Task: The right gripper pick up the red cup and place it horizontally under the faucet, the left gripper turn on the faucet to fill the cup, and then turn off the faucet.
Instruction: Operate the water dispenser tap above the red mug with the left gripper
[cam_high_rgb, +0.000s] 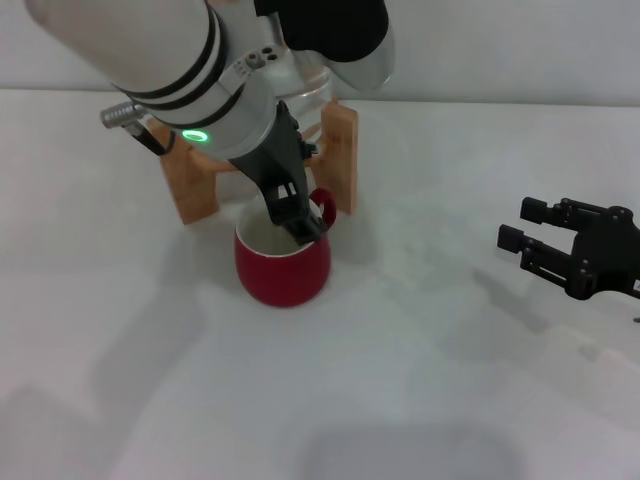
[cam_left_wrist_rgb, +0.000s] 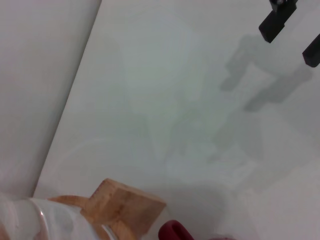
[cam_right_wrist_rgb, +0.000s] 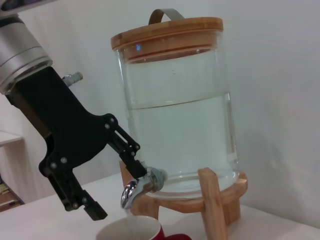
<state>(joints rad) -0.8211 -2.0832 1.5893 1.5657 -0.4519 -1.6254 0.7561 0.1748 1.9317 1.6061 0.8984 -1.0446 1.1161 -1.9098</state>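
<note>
Cup: rounded dark-red ceramic cup stands upright under the chrome faucet, placed.
Left hand: spread, one finger at faucet; water seemingly flowing.
Right hand: spread, empty, well apart from cup.
Left: closing the faucet.

— That red cup: dark red outside, off-white inside; the handle red too?

— Yes; and the faucet is shiny chrome; the jug clear, with a pale wooden lid and stand.

— Both grippers?

— Black; the left gripper sits on a silver wrist with black bands and a green light; the right gripper is black all over; the surface is plain white.
</note>
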